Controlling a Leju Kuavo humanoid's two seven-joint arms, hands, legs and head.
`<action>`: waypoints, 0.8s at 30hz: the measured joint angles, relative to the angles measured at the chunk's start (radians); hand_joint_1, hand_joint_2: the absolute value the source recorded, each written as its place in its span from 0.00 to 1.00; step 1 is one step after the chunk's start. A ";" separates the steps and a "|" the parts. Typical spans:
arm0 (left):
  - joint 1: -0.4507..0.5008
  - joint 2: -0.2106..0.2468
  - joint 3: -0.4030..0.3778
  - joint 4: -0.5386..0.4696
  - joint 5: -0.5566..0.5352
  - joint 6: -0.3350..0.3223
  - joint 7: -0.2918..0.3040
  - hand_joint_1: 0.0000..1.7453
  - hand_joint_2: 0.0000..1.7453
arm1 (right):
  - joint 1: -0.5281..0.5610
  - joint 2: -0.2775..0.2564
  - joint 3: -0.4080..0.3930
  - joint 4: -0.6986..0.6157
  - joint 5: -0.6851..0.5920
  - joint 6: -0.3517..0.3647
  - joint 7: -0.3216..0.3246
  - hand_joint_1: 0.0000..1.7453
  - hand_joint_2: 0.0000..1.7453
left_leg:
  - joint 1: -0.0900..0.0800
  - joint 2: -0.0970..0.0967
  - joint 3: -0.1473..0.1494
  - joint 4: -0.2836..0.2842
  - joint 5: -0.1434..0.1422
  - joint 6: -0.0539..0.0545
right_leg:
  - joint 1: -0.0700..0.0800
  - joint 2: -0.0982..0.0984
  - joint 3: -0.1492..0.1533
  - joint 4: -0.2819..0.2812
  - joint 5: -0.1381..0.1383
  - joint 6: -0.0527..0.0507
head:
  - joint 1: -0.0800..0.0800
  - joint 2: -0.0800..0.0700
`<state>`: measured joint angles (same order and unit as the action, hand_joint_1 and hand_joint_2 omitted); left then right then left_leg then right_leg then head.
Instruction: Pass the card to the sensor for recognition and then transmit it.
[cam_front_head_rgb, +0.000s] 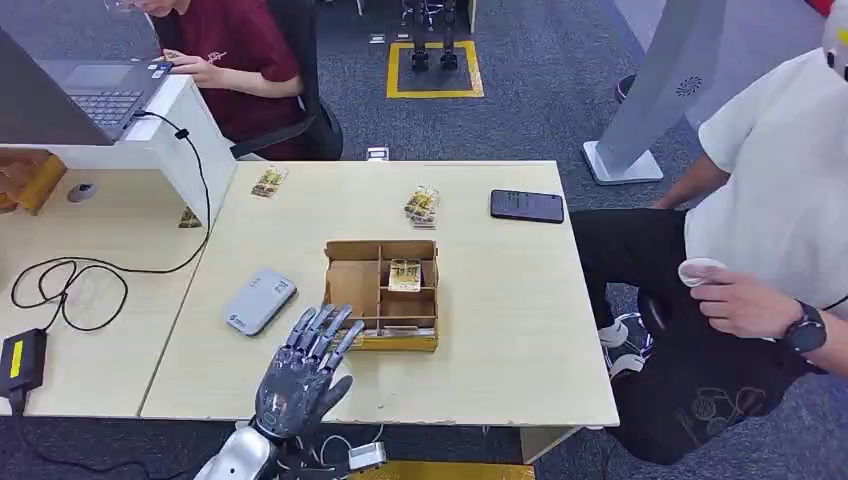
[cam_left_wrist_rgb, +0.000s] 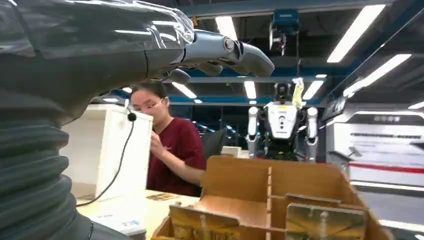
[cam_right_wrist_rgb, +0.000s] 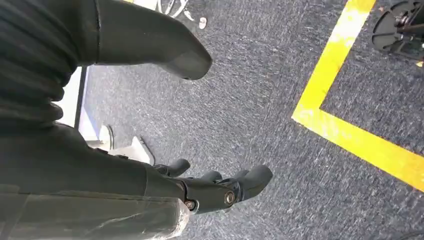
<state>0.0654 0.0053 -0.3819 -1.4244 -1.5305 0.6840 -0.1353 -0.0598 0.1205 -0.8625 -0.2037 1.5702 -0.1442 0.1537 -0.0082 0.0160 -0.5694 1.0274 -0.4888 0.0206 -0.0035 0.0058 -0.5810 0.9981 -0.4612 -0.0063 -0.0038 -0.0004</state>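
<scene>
Head view, cardboard box (cam_front_head_rgb: 352, 283) with dividers, several cards (cam_front_head_rgb: 404, 275) inside

I count one divided cardboard box (cam_front_head_rgb: 381, 294), one grey sensor (cam_front_head_rgb: 259, 300), one black phone (cam_front_head_rgb: 527, 205), two card bundles on the surface (cam_front_head_rgb: 500, 330), and two people.

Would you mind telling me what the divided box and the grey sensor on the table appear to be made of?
The divided box looks like thin plywood or stiff cardboard: matte brown, with flat slotted partitions and raw pale edges. The grey sensor seems moulded plastic: smooth, rounded corners, a soft satin sheen. Neither is certain from looks alone.
</scene>
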 joint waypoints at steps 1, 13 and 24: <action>-0.005 0.000 0.000 0.010 0.000 0.000 0.021 0.00 1.00 | 0.000 0.000 0.000 0.000 0.000 0.002 0.000 0.00 1.00 | 0.000 0.000 0.000 0.000 0.000 0.000 | 0.000 0.000 0.000 0.000 0.000 0.000 | 0.000 0.000; -0.040 -0.004 0.006 0.097 0.002 0.000 0.020 0.00 1.00 | -0.003 0.000 0.000 0.000 0.000 0.000 0.002 0.00 1.00 | 0.000 0.000 0.000 0.000 0.000 0.000 | 0.000 0.000 0.000 0.000 0.000 0.000 | 0.000 0.000; -0.056 -0.027 0.058 0.154 0.027 0.000 -0.022 0.00 1.00 | -0.003 0.000 0.003 0.000 0.000 -0.002 0.005 0.00 1.00 | 0.000 0.000 0.000 0.000 0.000 0.000 | 0.000 0.000 0.000 0.000 0.000 0.000 | 0.000 0.000</action>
<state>0.0091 -0.0221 -0.3242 -1.2699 -1.5038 0.6840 -0.1576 -0.0632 0.1205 -0.8598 -0.2037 1.5705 -0.1465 0.1591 -0.0082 0.0160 -0.5695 1.0274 -0.4888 0.0206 -0.0036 0.0058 -0.5809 0.9982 -0.4609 -0.0060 -0.0038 -0.0004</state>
